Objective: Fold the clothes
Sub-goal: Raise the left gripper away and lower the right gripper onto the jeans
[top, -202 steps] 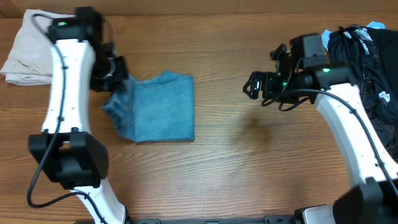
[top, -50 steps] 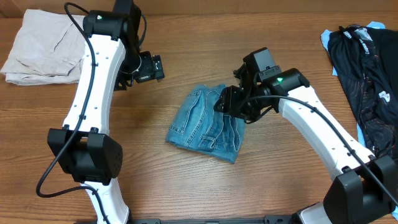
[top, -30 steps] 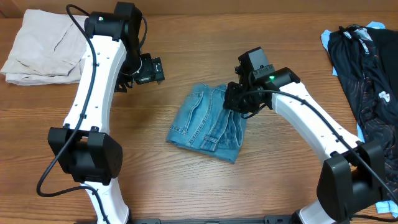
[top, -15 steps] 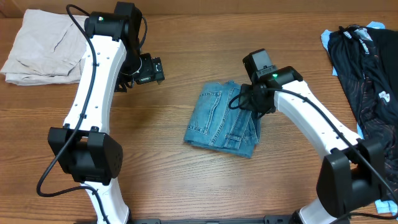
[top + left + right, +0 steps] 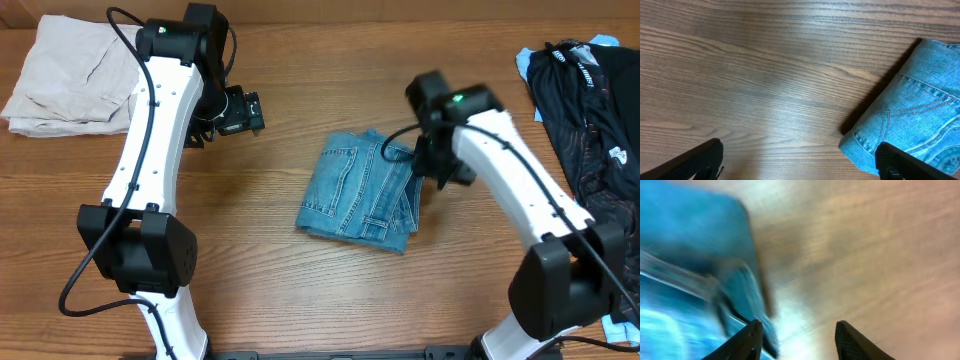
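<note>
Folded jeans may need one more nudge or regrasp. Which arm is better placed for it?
Probably the right. The right gripper is closing beside the right edge of the jeans. The left gripper is open, but sits over the table, well apart from the jeans.

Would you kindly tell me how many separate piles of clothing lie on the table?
3: the folded jeans at the centre, a beige pile at the top left, and a dark pile at the right edge, which runs out of frame and may hide more garments.
</note>
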Robot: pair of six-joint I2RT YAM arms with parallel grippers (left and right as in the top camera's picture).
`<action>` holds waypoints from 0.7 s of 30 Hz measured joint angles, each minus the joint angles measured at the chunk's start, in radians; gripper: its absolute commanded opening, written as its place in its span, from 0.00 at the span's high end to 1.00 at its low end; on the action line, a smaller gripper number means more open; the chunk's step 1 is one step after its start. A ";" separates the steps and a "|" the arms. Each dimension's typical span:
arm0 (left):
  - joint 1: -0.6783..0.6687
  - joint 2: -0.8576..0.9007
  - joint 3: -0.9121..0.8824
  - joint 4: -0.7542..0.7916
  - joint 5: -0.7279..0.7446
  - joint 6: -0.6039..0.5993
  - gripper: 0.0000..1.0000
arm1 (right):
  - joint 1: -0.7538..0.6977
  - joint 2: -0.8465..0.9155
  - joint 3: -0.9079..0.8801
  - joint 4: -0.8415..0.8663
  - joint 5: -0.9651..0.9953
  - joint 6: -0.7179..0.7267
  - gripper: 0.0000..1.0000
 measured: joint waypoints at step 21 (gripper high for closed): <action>0.000 0.000 0.000 -0.001 -0.002 0.000 0.00 | -0.031 0.140 -0.087 0.444 -0.985 -0.414 0.75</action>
